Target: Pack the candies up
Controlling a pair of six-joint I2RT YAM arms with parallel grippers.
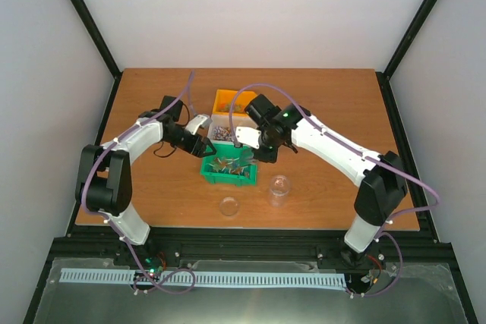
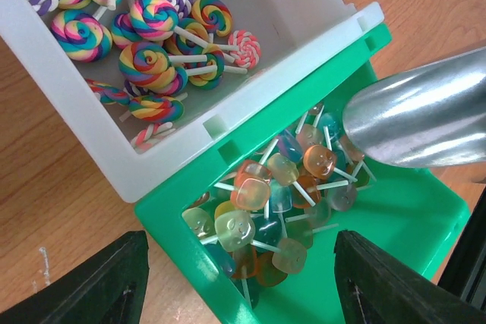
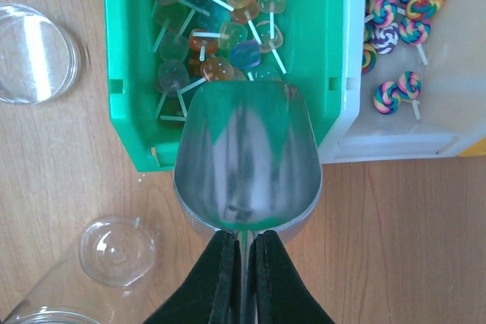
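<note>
The candies here are lollipops: translucent square ones (image 2: pixel 266 195) heaped in the green bin (image 2: pixel 171 221), also in the right wrist view (image 3: pixel 213 36). Rainbow swirl lollipops (image 2: pixel 152 58) lie in the white bin (image 2: pixel 68 119) touching it. My right gripper (image 3: pixel 243 244) is shut on the handle of the silver scoop (image 3: pixel 247 157). The scoop is empty and its mouth reaches over the green bin's (image 3: pixel 121 73) end wall. My left gripper (image 2: pixel 239 252) is open and empty, with its fingers either side of the green bin's corner. The scoop (image 2: pixel 425 119) shows at the right.
A clear jar (image 1: pixel 279 190) and its clear lid (image 1: pixel 229 206) stand on the wooden table in front of the green bin (image 1: pixel 228 172). An orange bin (image 1: pixel 231 100) sits behind the white bin (image 1: pixel 224 130). Black frame rails edge the table.
</note>
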